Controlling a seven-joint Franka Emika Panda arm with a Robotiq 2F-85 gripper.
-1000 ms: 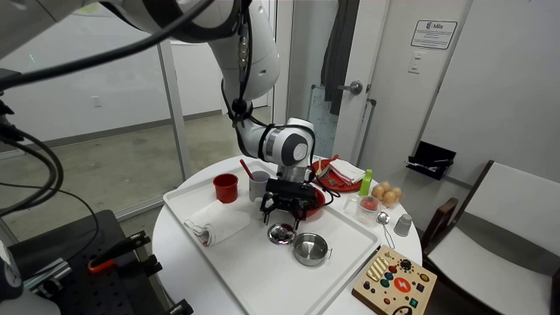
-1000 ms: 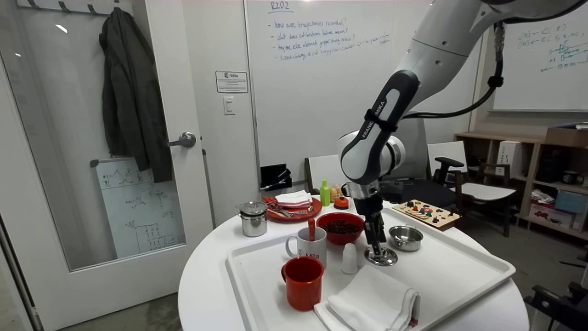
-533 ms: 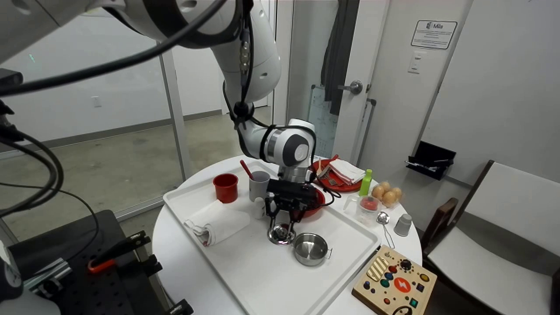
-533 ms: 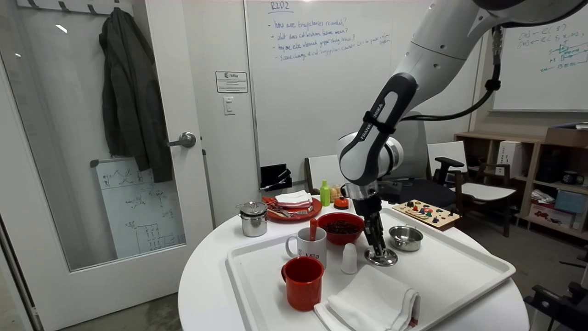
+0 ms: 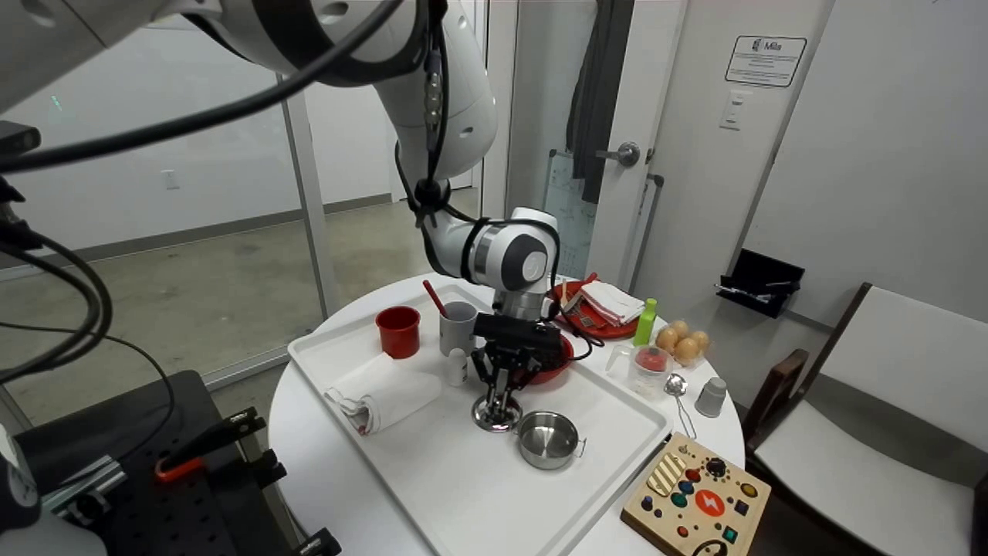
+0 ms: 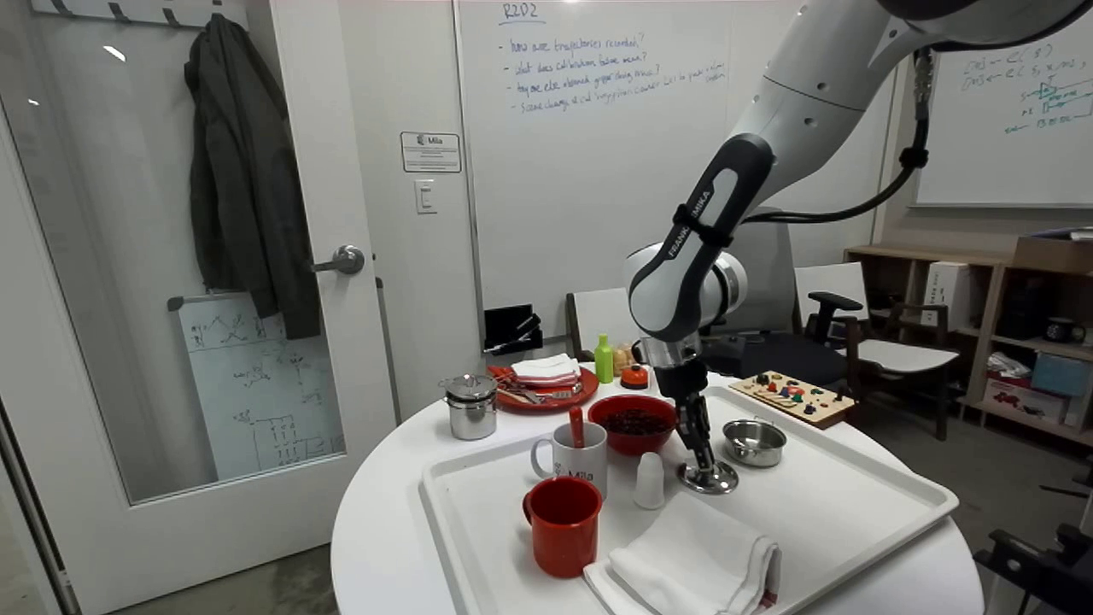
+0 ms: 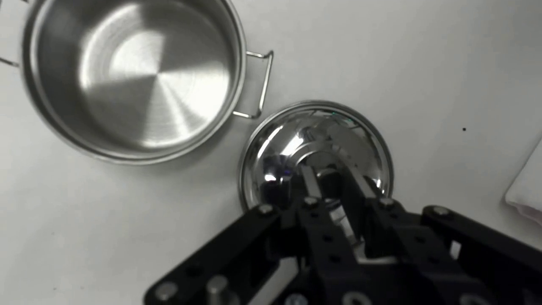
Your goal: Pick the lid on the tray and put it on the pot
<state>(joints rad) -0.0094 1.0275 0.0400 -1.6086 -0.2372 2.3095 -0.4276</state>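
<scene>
In both exterior views, a white-and-black robot arm [image 6: 790,132] slants down from above to its bent wrist [image 5: 502,251], where the black gripper [image 7: 333,182] points downward, its two fingers [image 7: 311,183] close together with a narrow gap between them.

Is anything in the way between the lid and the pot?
Nothing visible stands between the lid and the pot. Only one wire handle of the pot sticks out close to the lid.

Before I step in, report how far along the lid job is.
Done: the gripper is down at the lid. In hand: the grasp, since it looks closed on the knob while the lid lies on the tray. Left: lifting the lid and setting it on the pot, which stands uncovered beside it.
</scene>
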